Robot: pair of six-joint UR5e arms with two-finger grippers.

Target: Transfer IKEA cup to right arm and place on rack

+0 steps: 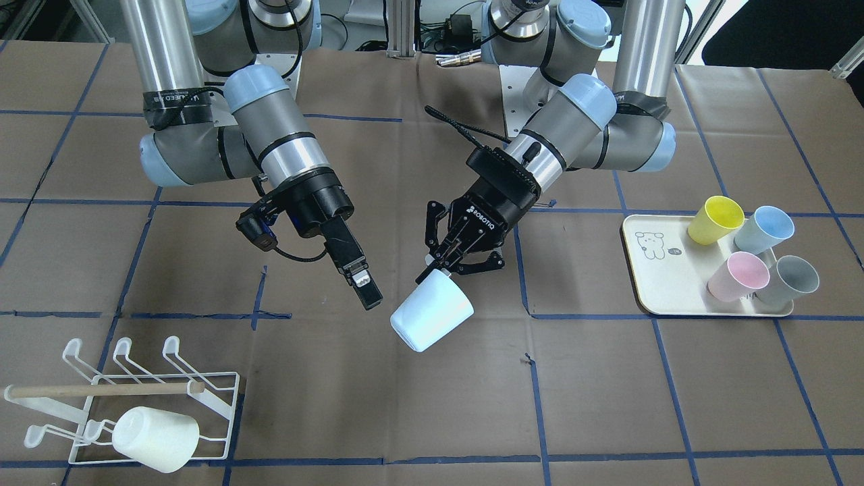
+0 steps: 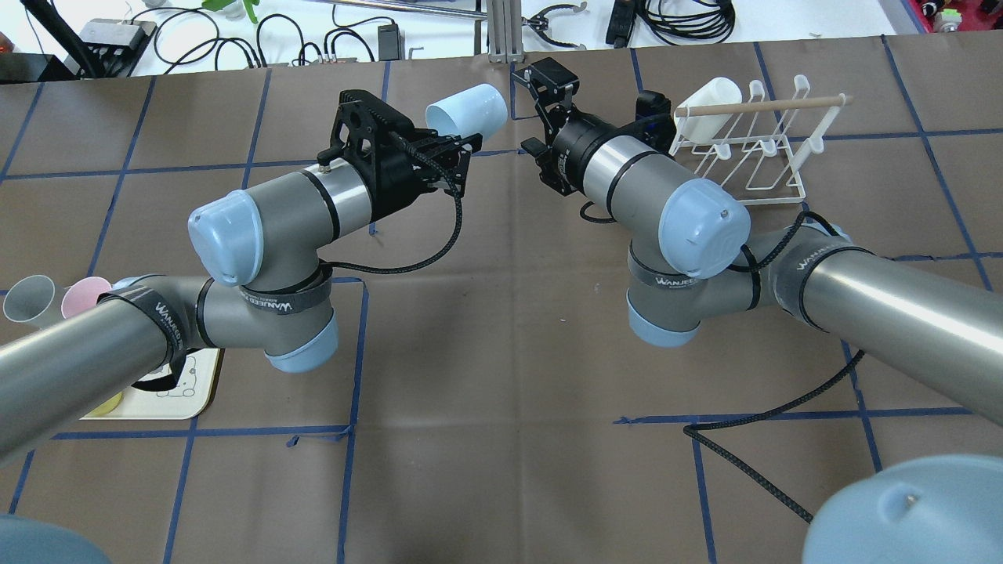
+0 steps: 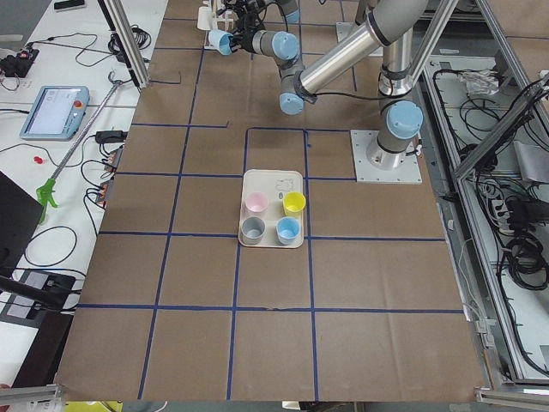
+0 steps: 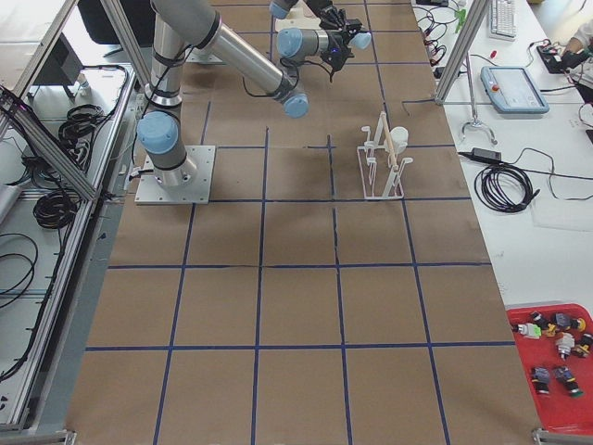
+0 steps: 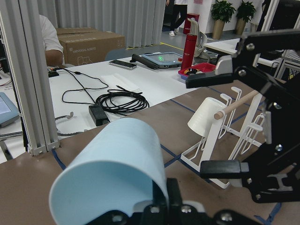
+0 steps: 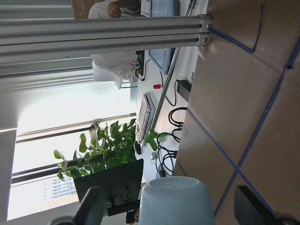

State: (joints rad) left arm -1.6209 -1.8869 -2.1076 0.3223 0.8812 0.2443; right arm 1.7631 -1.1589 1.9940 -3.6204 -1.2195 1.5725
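Observation:
My left gripper [image 1: 440,268], a linkage-finger one, is shut on the rim of a pale blue cup [image 1: 432,310] and holds it tilted above the table's middle. The cup fills the lower left wrist view [image 5: 112,173]. My right gripper [image 1: 364,290], also a linkage-finger one, is open just beside the cup's base. In the right wrist view the cup's base [image 6: 171,199] sits between its two spread fingers [image 6: 91,206]. The white wire rack [image 1: 142,388] with a wooden dowel stands at the table's edge on my right side and holds one white cup [image 1: 155,439].
A cream tray [image 1: 651,277] with a bear drawing lies on my left side. It carries a yellow [image 1: 715,219], a blue [image 1: 763,229], a pink [image 1: 738,277] and a grey cup [image 1: 790,280]. Brown paper with blue tape lines covers the table.

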